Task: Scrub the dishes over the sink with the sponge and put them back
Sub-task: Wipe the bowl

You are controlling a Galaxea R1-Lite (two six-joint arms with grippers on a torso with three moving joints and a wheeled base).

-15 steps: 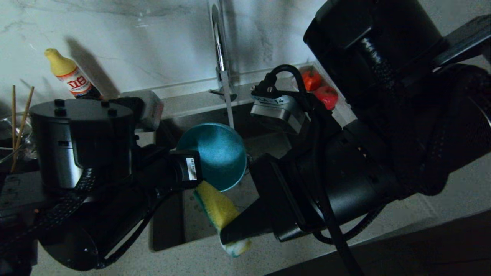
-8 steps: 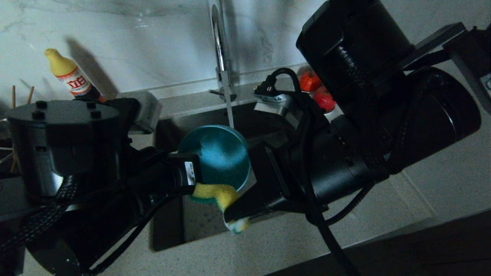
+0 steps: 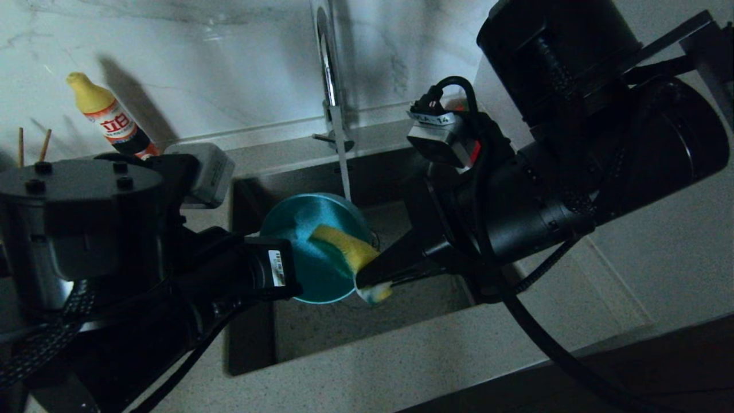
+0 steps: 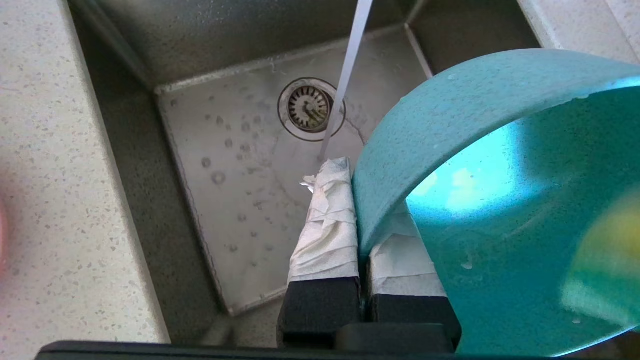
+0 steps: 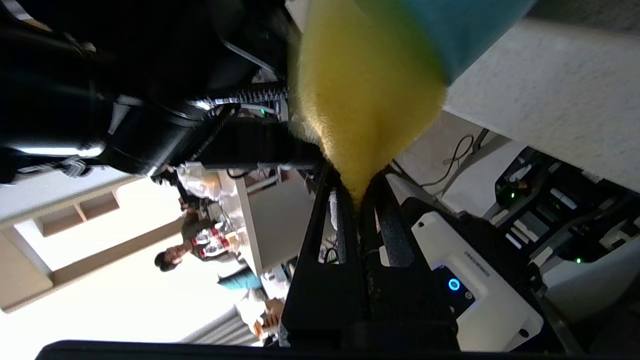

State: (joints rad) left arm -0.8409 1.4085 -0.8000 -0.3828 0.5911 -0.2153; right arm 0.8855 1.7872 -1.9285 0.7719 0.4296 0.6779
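1. I see the teal bowl (image 3: 312, 252) tipped on its side above the sink (image 3: 355, 338), its hollow facing the right arm; in the left wrist view its wet inside (image 4: 505, 235) catches bright light and beads of water sit on the outer wall
2. My left gripper (image 4: 367, 220) is clamped on the bowl's rim, one paper-wrapped finger (image 4: 327, 220) outside the wall and the other inside
3. The sponge (image 3: 350, 249) is yellow with a green face, bent, and pressed into the bowl's hollow
4. My right gripper (image 3: 375, 281) is pinched tight on the sponge's near end; in the right wrist view the yellow foam (image 5: 365, 100) squeezes down to a point between the two dark fingers (image 5: 395, 235)
5. Below the bowl the sink floor is spotted with drops, the round drain strainer (image 4: 311, 107) sits at its middle, and a thin stream from the faucet (image 3: 330, 74) falls just beside the bowl
6. A second ago the sponge hung under the bowl's rim, nearer the sink's front edge; now it lies inside the bowl, and the right arm has swung toward the wall with it
7. The bowl itself has kept nearly the same place
8. A yellow-capped bottle (image 3: 109, 117) stands by the wall at left
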